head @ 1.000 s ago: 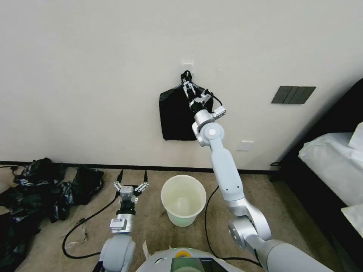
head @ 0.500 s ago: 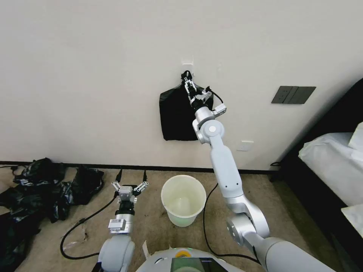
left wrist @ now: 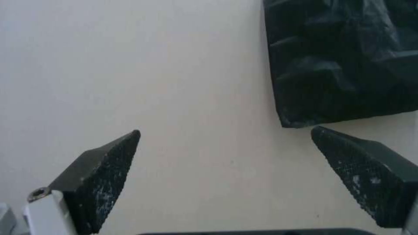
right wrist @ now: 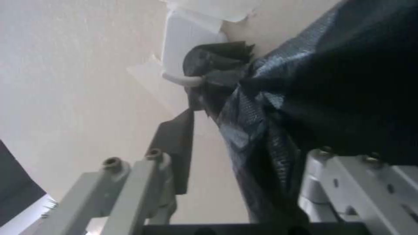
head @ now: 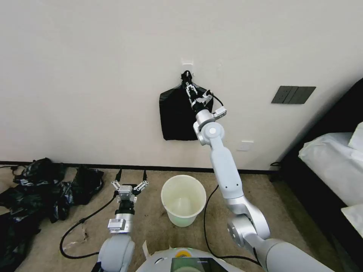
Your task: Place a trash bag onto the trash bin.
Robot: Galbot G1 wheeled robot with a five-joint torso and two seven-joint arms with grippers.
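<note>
The trash bag (head: 174, 115) hangs flat on the wall from a white hook (right wrist: 185, 79), knotted top looped over it, directly above the trash bin (head: 183, 200) on the carpet by the wall's base. The right gripper (head: 190, 88) is raised to the bag's neck just under the hook; in the right wrist view the gathered film runs between its 2 fingers (right wrist: 176, 150), which are closing on it. The left gripper (head: 130, 180) waits low, left of the bin, fingers spread, holding nothing.
</note>
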